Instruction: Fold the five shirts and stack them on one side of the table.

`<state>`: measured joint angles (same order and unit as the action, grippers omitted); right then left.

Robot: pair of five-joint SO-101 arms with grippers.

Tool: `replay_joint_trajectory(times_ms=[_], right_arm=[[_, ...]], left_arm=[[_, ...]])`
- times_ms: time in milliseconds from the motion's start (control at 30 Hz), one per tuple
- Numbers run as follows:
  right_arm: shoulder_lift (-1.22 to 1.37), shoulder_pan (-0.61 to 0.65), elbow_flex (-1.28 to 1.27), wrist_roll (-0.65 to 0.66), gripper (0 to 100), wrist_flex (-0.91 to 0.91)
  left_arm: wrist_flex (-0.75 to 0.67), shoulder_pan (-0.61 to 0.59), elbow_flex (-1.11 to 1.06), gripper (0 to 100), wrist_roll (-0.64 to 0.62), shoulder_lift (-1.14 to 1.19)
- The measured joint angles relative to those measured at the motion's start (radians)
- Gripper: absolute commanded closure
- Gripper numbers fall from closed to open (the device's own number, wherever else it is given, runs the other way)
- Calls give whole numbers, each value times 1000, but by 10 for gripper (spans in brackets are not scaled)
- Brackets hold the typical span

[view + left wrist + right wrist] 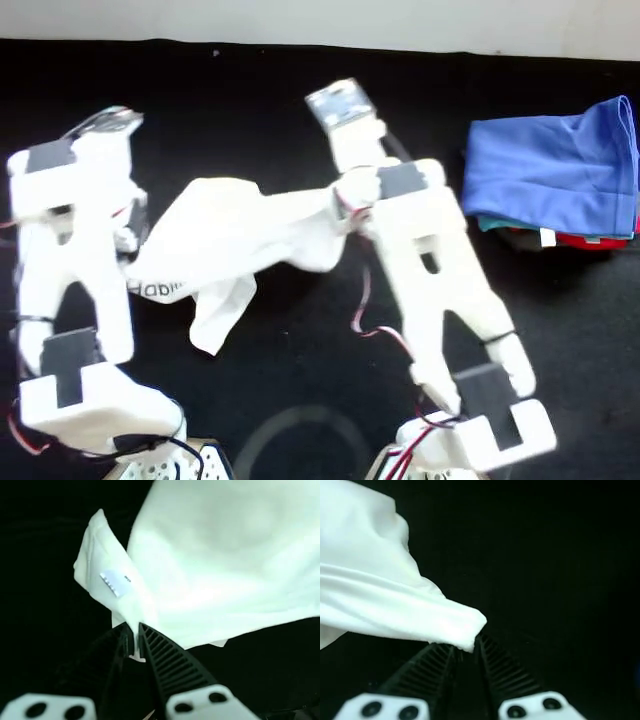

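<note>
A white shirt (235, 240) hangs stretched between the two arms above the black table (250, 90). My left gripper (128, 235) is shut on the shirt's left edge; in the left wrist view the gripper (133, 637) pinches the cloth (220, 555) near a small label (116, 582). My right gripper (348, 205) is shut on the shirt's right corner; the right wrist view has the gripper (465, 647) clamping a folded white corner (455, 625). A loose flap (215, 315) droops toward the table. Folded shirts (555, 170), blue on top, lie stacked at the right.
The stack at the right has teal and red layers (575, 238) under the blue one. The arm bases (100, 400) stand along the table's near edge. A pale wall strip (400, 20) borders the far side.
</note>
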<state>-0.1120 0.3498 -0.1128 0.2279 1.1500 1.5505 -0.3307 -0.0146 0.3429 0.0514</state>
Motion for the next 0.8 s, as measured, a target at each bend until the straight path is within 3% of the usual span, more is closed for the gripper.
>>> replay_joint_trajectory(times_ms=[200, 433, 600, 800], right_arm=[[-75, -187, 187, 103, 993, 5], [-78, -328, 454, 196, 993, 49], [-84, -350, 514, 245, 993, 190], [-101, -358, 411, 247, 993, 250]], left_arm=[[176, 176, 365, 987, -117, 0], [204, 322, 690, 986, -153, 0], [209, 376, 683, 929, -216, 0], [209, 379, 433, 864, -249, 0]])
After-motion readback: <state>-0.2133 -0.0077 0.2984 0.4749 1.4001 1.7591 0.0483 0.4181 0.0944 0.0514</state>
